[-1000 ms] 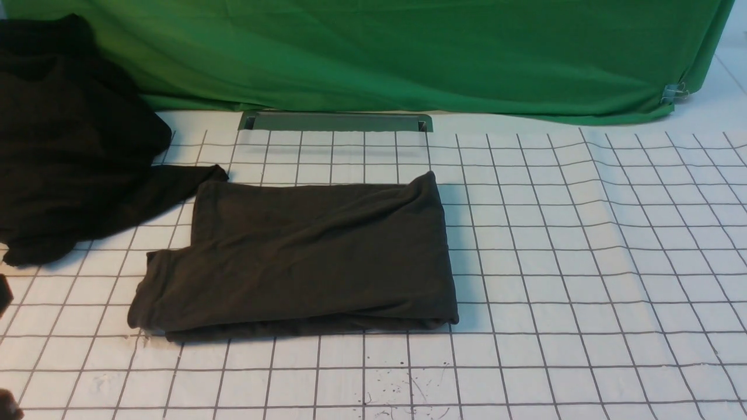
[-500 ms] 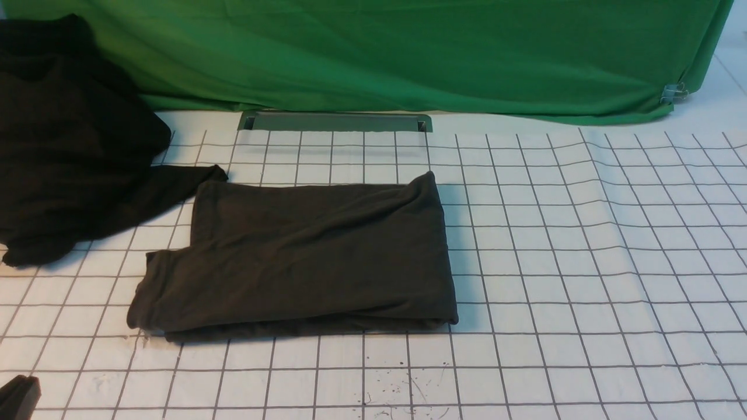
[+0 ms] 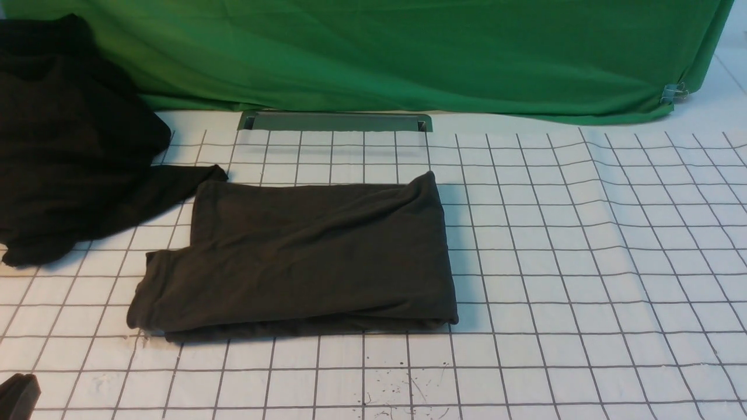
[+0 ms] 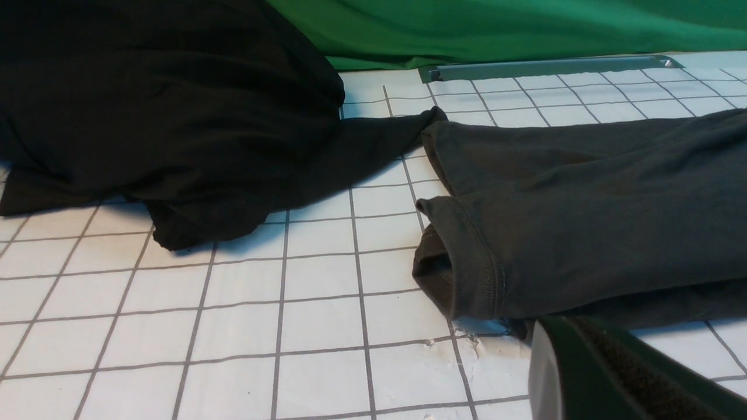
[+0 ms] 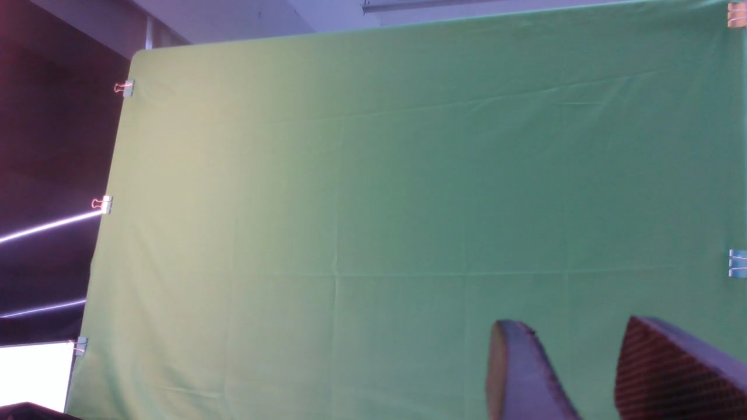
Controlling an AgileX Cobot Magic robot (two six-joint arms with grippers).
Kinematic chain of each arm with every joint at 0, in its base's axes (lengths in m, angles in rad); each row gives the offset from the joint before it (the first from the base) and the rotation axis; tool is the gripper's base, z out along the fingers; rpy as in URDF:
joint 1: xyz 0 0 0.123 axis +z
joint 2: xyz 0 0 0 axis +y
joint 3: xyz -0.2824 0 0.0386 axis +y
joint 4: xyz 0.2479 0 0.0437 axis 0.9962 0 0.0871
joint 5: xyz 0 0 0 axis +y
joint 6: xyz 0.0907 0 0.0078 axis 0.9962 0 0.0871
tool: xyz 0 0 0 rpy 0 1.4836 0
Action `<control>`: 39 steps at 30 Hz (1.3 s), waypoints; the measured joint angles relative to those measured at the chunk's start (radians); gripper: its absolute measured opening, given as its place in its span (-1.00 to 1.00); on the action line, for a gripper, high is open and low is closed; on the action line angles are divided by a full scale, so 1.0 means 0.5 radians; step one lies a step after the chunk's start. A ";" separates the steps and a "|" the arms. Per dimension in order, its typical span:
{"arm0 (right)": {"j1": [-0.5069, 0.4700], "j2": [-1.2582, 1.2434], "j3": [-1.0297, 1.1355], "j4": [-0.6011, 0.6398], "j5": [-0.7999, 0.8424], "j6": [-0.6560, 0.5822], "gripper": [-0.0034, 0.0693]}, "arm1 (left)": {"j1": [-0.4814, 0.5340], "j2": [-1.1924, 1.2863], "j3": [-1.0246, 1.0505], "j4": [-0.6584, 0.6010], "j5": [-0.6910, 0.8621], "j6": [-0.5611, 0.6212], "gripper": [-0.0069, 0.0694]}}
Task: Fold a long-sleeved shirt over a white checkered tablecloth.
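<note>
The long-sleeved shirt (image 3: 297,259) lies folded; the left gripper (image 3: 17,396), pinched empty, waits near its cuff; the right gripper (image 5: 589,373), fingers parted and empty, points away.

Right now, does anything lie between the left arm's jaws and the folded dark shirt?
Nothing visible does. Only bare white checkered tablecloth separates the left gripper from the folded charcoal-brown cotton shirt. The black crumpled cloth heap lies farther back, aside.

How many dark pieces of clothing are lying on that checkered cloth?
2. The folded long-sleeved shirt lies in the middle of the white checkered tablecloth; a blacker crumpled heap sits at the far left. The heap could hide more.
</note>
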 joint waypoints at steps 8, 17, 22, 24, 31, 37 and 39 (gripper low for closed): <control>0.000 0.000 0.000 0.000 0.000 0.000 -0.24 | 0.000 0.000 0.000 0.000 0.000 -0.002 -0.81; 0.000 0.000 0.000 0.000 0.000 0.000 -0.24 | 0.000 0.000 0.000 0.000 0.000 -0.003 -0.81; 0.000 0.000 0.000 0.000 0.000 0.000 -0.24 | 0.000 0.000 0.000 0.000 0.000 -0.003 -0.81; 0.000 0.000 0.000 0.000 0.009 0.000 -0.24 | 0.000 0.000 0.000 0.001 0.000 -0.003 -0.81; -0.022 0.000 0.162 -0.165 0.518 -0.102 -0.24 | 0.000 0.000 0.000 0.001 0.000 -0.004 -0.81; -0.117 0.002 0.329 -0.194 0.680 -0.113 -0.24 | 0.000 0.000 0.000 0.001 0.000 -0.007 -0.81; -0.129 0.002 0.375 -0.196 0.694 -0.113 -0.24 | 0.000 0.000 0.000 0.001 0.000 -0.007 -0.81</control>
